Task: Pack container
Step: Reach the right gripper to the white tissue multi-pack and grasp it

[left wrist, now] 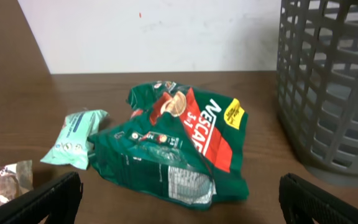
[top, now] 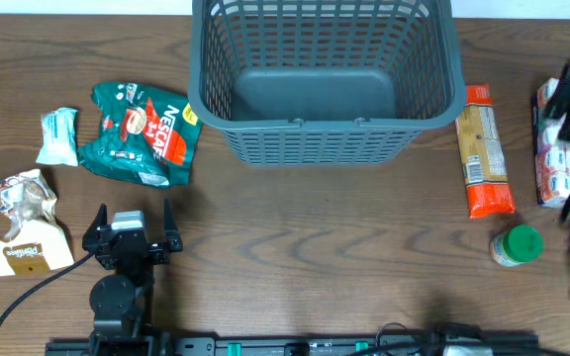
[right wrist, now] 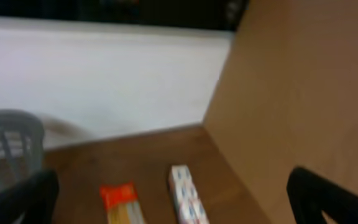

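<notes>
Slippage is the main worry: the crumpled green-and-red foil coffee pouch (top: 139, 133) is glossy, limp and puffed. The left tool (top: 134, 210), jaws spread wide and empty just short of it, could pinch only a loose fold and shed it against the thick rim. The large dark grey plastic basket (top: 315, 143), rigid, lattice-walled and round-cornered, sits empty at the far middle of the brown wood-grain worktop (top: 315, 247). The right tool (right wrist: 176, 202), likewise wide open, hangs blurred near a long orange film packet (top: 486, 148).
</notes>
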